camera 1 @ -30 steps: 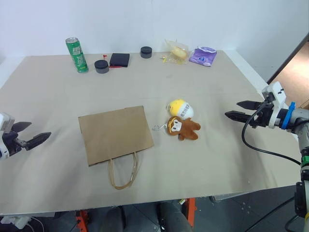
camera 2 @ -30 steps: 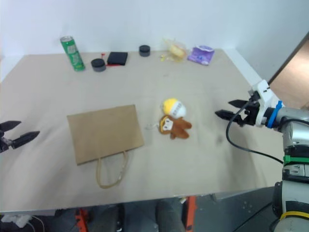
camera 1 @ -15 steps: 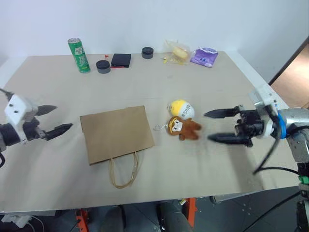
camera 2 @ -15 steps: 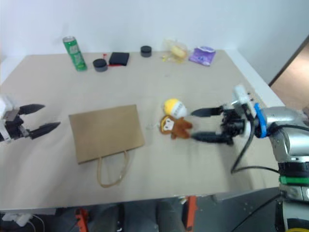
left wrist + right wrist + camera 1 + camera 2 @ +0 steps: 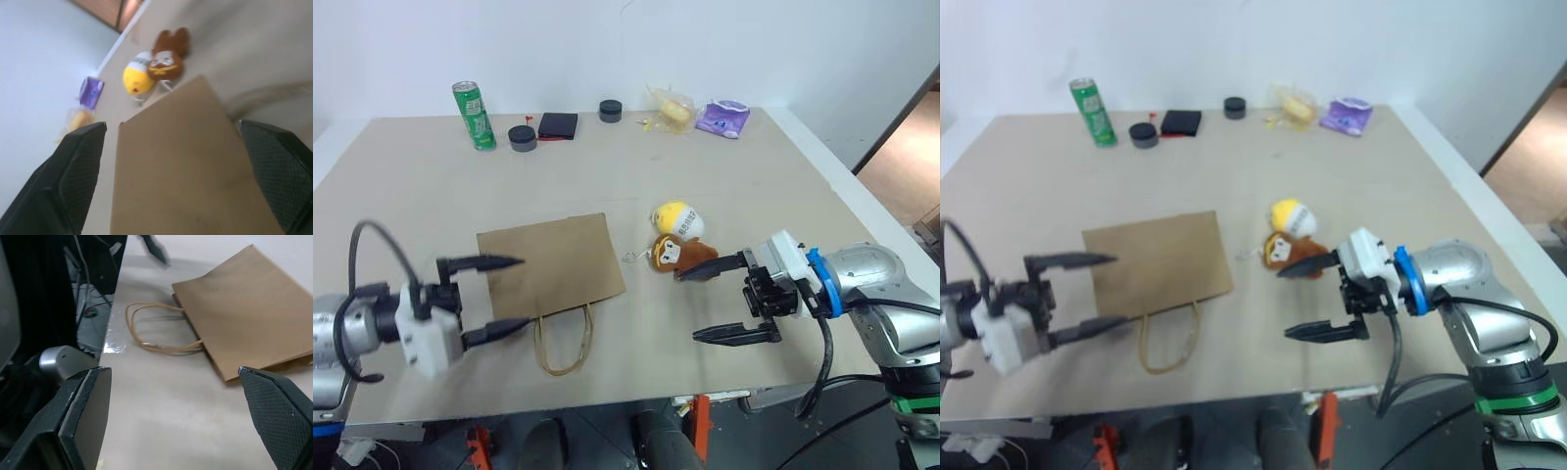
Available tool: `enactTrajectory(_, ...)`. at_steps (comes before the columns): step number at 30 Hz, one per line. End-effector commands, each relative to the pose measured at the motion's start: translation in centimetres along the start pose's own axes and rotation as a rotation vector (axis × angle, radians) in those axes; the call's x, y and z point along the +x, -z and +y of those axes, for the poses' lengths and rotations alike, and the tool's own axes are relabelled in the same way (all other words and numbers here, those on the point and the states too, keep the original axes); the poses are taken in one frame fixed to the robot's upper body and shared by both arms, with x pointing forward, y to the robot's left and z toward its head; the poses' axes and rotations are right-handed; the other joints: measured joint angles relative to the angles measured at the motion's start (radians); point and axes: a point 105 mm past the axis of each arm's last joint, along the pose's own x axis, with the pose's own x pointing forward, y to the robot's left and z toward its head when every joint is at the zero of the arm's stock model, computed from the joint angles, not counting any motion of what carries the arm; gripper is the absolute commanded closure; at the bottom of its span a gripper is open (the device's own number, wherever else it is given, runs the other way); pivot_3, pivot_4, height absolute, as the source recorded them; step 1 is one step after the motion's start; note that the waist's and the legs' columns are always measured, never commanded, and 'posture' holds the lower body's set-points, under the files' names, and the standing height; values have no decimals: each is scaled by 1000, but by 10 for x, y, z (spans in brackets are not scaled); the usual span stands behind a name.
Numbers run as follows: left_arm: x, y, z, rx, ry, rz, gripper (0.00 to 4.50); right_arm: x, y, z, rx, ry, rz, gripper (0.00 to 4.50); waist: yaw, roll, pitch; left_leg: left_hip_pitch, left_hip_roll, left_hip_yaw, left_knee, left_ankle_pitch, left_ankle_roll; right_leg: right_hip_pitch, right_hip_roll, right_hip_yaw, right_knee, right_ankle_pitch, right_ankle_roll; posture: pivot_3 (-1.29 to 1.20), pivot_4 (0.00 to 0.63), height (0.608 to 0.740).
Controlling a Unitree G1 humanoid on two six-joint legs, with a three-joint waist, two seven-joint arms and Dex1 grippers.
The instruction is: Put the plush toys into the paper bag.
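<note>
Your brown paper bag lies flat mid-table, loop handles toward the near edge. Just right of it, the yellow-and-white egg toy touches the brown monkey, nearer you.

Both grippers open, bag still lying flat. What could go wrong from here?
1. The paper bag lies flat and closed on the table, so the left gripper may just slide it instead of opening it.
2. The monkey plush touches the egg-shaped plush; the right gripper may nudge or drag both.
3. The loop handles lie near the table edge and may snag the left fingers.
</note>
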Motion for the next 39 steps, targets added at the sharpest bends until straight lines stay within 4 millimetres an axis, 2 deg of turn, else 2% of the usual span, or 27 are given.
enactTrajectory(1, -2, -4, -6, 110, 1, -32, 23, 0, -8, -1, -54, 29, -13, 0, 0, 0, 0, 0, 0, 0, 0, 0, 0, 0, 0, 0, 0, 0, 0, 0, 150, 740)
enactTrajectory(15, 23, 6, -15, 126, -32, -60, 23, -1, -11, 0, -59, 57, -18, 0, 0, 0, 0, 1, 0, 1, -1, 1, 1, 1, -1, 0, 0, 0, 1, 0, 150, 740)
enactTrajectory(18, 27, 7, -22, 113, -8, -66, 23, -1, -11, 1, -55, 60, -18, 0, 0, 0, 0, 1, 0, 1, -1, 1, 1, 1, 0, 0, 0, 0, 1, 0, 150, 740)
enactTrajectory(23, 27, 11, -32, 103, 9, -57, 23, -1, -13, 0, -49, 69, -23, 0, 0, 0, 0, 2, 0, 1, -1, 1, 1, 2, -1, 0, 0, 0, 1, 0, 150, 740)
enactTrajectory(31, 23, 16, -35, 108, -5, -40, 23, 0, -16, -1, -47, 71, -34, 0, 0, 0, 0, 2, 0, 1, -1, 1, 1, 2, -1, 0, 0, 1, 1, 0, 150, 740)
enactTrajectory(39, 22, 17, -23, 113, -42, -15, 23, 1, -16, -2, -43, 71, -37, 0, 0, 0, 0, 2, 0, 2, -1, 1, 1, 2, -1, 0, 0, 1, 1, 0, 150, 740)
